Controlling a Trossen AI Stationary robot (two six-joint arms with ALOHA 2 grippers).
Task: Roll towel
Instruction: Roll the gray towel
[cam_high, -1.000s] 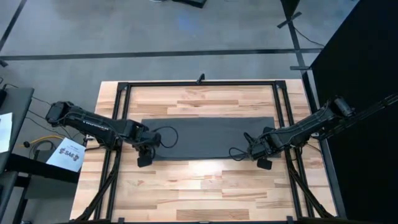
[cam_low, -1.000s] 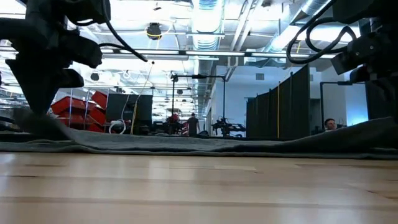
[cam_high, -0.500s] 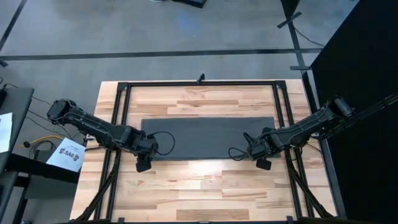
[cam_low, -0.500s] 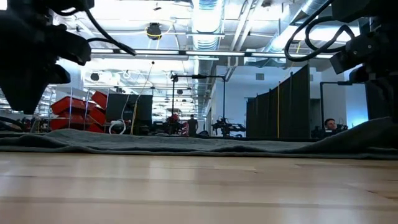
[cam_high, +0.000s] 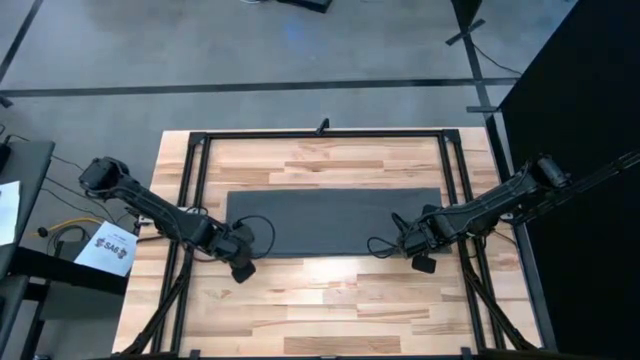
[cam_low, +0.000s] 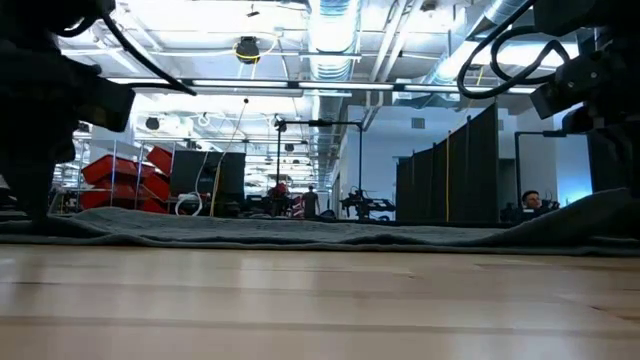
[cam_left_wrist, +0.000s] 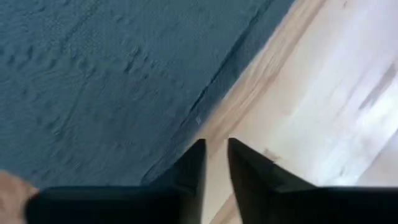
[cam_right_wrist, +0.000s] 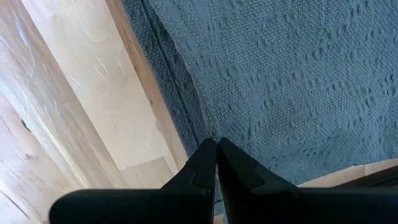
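The dark grey towel (cam_high: 335, 220) lies spread flat, lengthwise from left to right, on the wooden table (cam_high: 330, 300). My left gripper (cam_high: 243, 270) hovers just off the towel's near left corner. In the left wrist view its fingers (cam_left_wrist: 216, 155) stand a little open over bare wood beside the towel's edge (cam_left_wrist: 205, 106). My right gripper (cam_high: 415, 246) is at the towel's near right corner, shut on it. In the low view the towel's right end (cam_low: 590, 215) sits slightly raised. My right gripper pinches the towel's near edge (cam_right_wrist: 208, 134), close to the right corner, between its two fingertips. The fingers come from above, slanting in from the table's right. That end is raised a little; the remainder of the towel lies flat on the table.
A black metal frame (cam_high: 200, 160) runs along the table's sides and far edge. Bare wood (cam_high: 330, 310) lies between the towel and the near edge. In the room behind the table a seated person (cam_low: 530, 200) shows far off.
My left gripper has moved from the towel's near left corner toward the table's near edge. That corner was lifted a second ago and now lies flat on the table. My right gripper has kept still.
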